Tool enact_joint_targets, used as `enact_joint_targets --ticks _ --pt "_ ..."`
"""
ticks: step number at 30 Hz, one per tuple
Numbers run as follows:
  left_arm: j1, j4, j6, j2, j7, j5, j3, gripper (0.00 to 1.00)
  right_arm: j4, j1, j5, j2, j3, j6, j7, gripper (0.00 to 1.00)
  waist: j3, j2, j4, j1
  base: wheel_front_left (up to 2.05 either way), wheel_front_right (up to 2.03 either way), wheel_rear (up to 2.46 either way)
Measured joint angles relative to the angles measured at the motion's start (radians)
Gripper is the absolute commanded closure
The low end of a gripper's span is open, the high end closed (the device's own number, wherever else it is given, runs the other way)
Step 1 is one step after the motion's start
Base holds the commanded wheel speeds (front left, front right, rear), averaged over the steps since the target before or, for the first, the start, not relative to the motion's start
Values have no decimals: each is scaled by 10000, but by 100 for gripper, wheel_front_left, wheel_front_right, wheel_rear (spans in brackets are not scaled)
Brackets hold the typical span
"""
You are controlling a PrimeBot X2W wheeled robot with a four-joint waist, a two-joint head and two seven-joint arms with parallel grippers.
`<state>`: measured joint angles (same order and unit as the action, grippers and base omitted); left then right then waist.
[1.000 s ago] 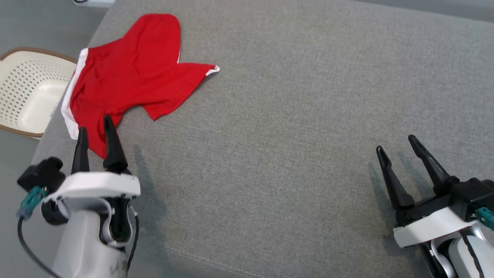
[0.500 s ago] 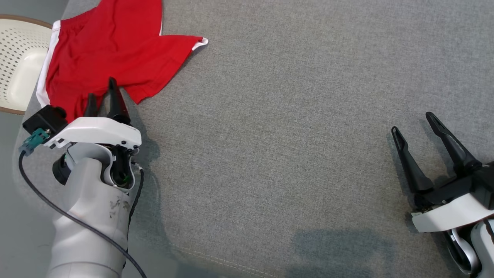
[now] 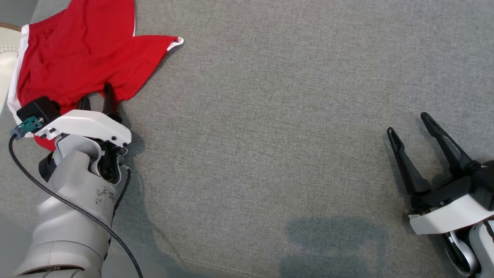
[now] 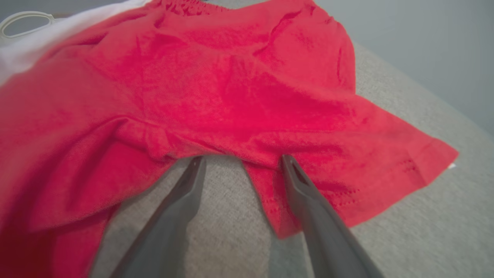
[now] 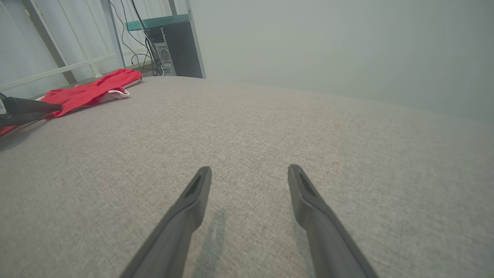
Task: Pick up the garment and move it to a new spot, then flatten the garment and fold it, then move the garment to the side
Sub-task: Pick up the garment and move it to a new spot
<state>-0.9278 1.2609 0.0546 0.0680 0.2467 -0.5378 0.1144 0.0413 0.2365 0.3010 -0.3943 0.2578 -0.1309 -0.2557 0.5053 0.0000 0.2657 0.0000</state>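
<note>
Presently, pickup step: my left pincer [image 3: 95,94], spread, sits at the near edge of the red garment [image 3: 77,54]; next, I judge, close and lift.

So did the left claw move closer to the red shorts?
Yes. Judged against the red shorts, the left gripper has slid forward: its open fingers now reach over the shorts' near edge, further in than before.

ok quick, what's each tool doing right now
Left tool: open, tips at the red garment's edge, nothing gripped.
Right tool: open, empty, over the grey cushion.
</note>
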Motion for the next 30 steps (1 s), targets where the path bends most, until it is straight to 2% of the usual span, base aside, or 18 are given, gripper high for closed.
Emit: enact_joint_targets --ticks 5,6,7,8,15,20,30 --pt "-14 128 0 209 10 65 -98 0 -2 -4 84 -2 77 0 0 0 -31 0 -168 0 0 0 0" --pt "-14 142 -2 230 17 86 -111 23 2 -7 100 -8 100 0 0 0 -48 0 -197 0 0 0 0" --pt "-14 155 -33 245 17 104 -157 78 6 -11 109 -13 128 0 0 0 -70 0 -222 0 0 0 0" --pt "-13 176 -38 261 19 115 -182 100 6 -12 130 -23 161 0 0 0 -98 0 -246 0 0 0 0" --pt "35 82 -27 263 61 127 -171 100 4 -20 336 -104 351 0 0 0 -255 0 -374 0 0 0 0" --pt "475 -1214 -27 347 63 395 117 100 6 -20 355 -40 368 0 0 0 -475 0 -384 0 0 0 0" --pt "1944 -4025 12 385 63 1597 938 100 207 -1 441 738 633 0 0 0 -1323 0 -535 0 0 0 0"
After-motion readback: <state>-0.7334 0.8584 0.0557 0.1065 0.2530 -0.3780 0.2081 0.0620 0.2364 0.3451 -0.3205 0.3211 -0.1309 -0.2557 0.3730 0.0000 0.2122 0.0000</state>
